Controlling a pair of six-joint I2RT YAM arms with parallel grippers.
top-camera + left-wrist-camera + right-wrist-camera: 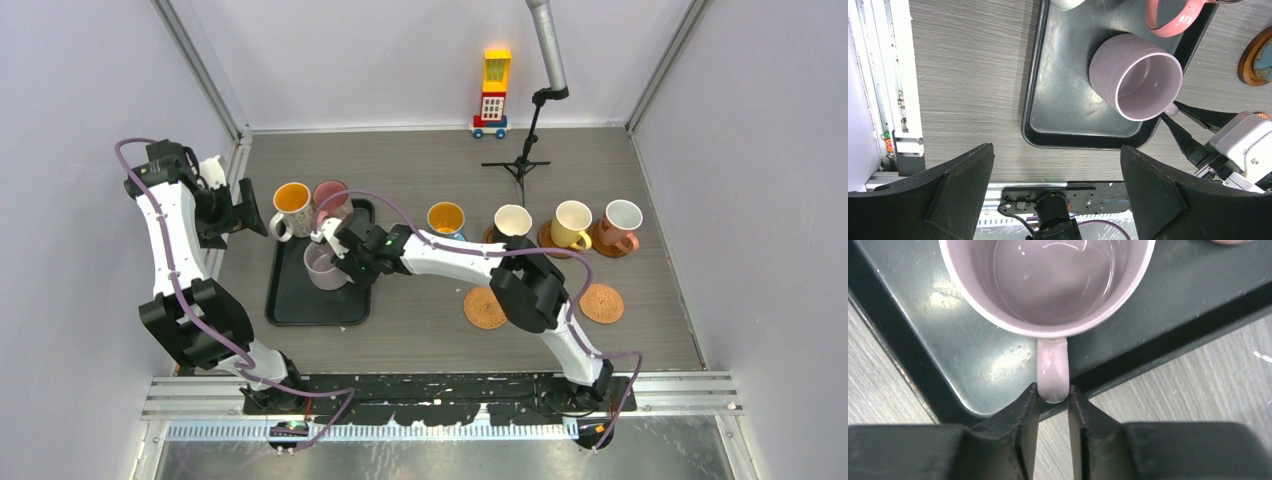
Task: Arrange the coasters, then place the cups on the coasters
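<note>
The lilac mug (1048,285) on the tray (1173,300) is cut by the top edge in the right wrist view. Whether the right gripper (1053,395) really squeezes its handle end, I cannot tell. In the left wrist view the pink mug (1173,31) at the tray's corner is cut off. From above, the right arm (450,255) hides part of the tray's right rim.

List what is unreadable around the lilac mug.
Right wrist: lilac mug far rim cut by the top edge; whether the right claw truly clamps its handle, unclear.
Top view: claw tips too small, dark against the tray.
Left wrist: pink mug cut off at top.
</note>
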